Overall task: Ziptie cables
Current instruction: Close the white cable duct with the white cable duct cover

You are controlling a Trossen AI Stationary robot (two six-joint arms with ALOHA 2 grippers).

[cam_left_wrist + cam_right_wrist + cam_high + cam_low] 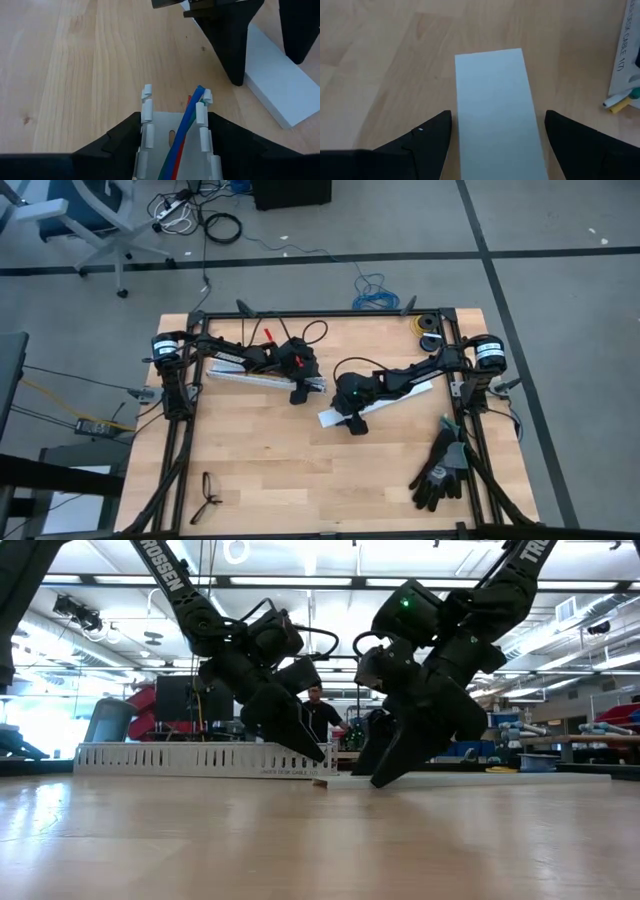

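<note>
Nearest, at the table's [300, 470] front edge, a pair of black glasses [206, 498] lies toward the left corner and a pair of dark work gloves [440, 470] lies toward the right corner, both well apart from the arms.

Farther in, around mid-table, the right gripper [354, 420] is lowered over a flat white cover strip [495, 110] that runs on a slant toward the right rear. Its fingers [420, 145] stand wide apart on either side of the strip's end; in the right wrist view there is a gap between each finger and the strip, so the jaws are open and hold nothing.

Just to the left and slightly farther back, the left gripper [300, 392] is down at the right end of a white slotted duct [262, 377] lying across the table. Its fingers [120, 137] are spread either side of the duct's end, close against its slotted walls; whether they press on it I cannot tell. The cables [182, 135], blue, red and green here, lie inside the duct's channel and run out of its open end.

The ziptie cannot be made out in any view.

At the far right corner sits a roll of tape [428, 330].

Beyond the table, a person [318, 712] shows in the room behind.
</note>
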